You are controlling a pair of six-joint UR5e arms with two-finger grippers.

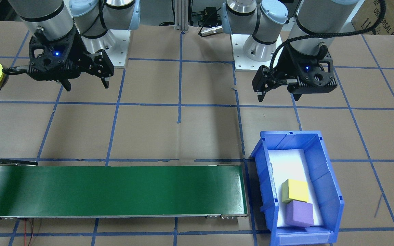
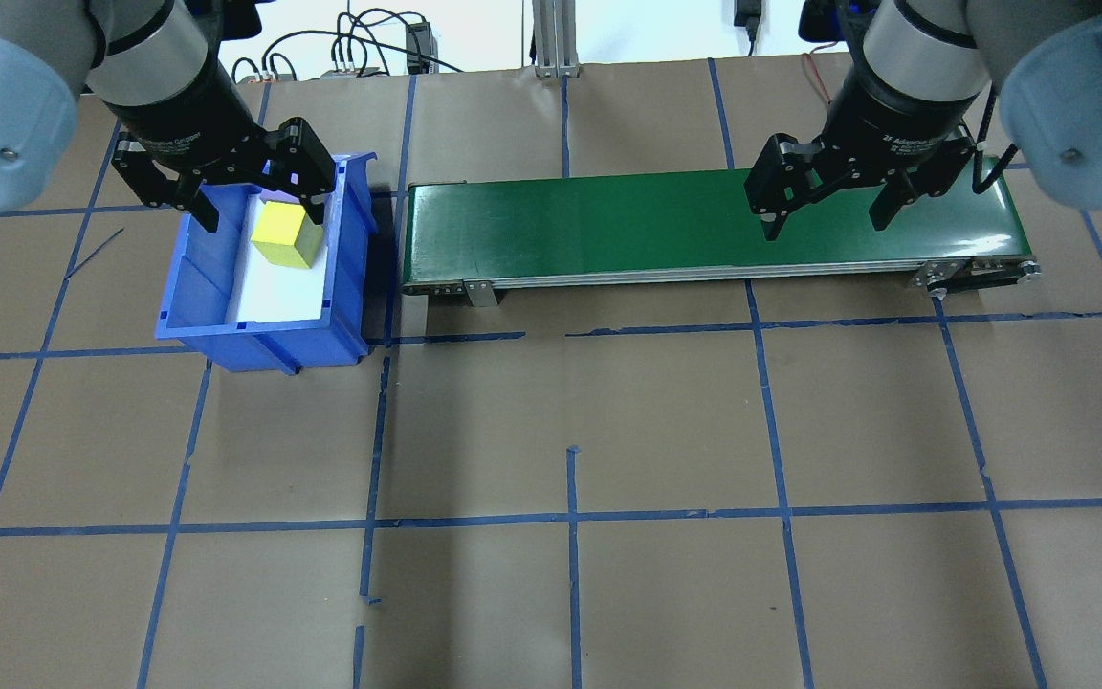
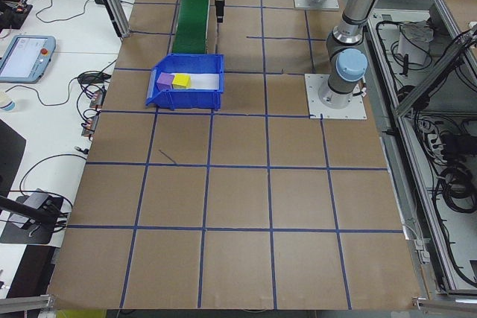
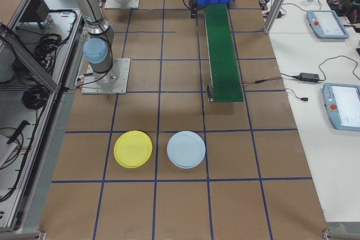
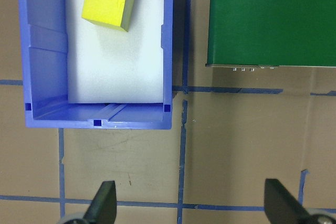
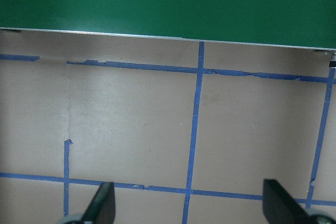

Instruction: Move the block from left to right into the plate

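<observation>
Overhead, we see both arms hanging above the brown-papered table with wrists pointing down. The left gripper hovers just short of the blue bin, its fingers spread wide and grasping nothing; the left wrist view shows both fingertips apart above bare paper just short of the bin. The right gripper hovers at the near edge of the green conveyor belt, toward its right end, likewise spread and empty.

One conveyor belt lies lengthwise across the far side of the table, its left end just beside the one bin. The bin has a white floor and holds two foam cubes: a yellow block and a purple block, side by side and touching, in the half of the bin farthest from the robot.

Two round plates lie on the table well beyond the belt's right end: the bright-yellow plate, shallow with a raised rim, and a pale-blue plate just beside it, apart. Both plates carry nothing.
</observation>
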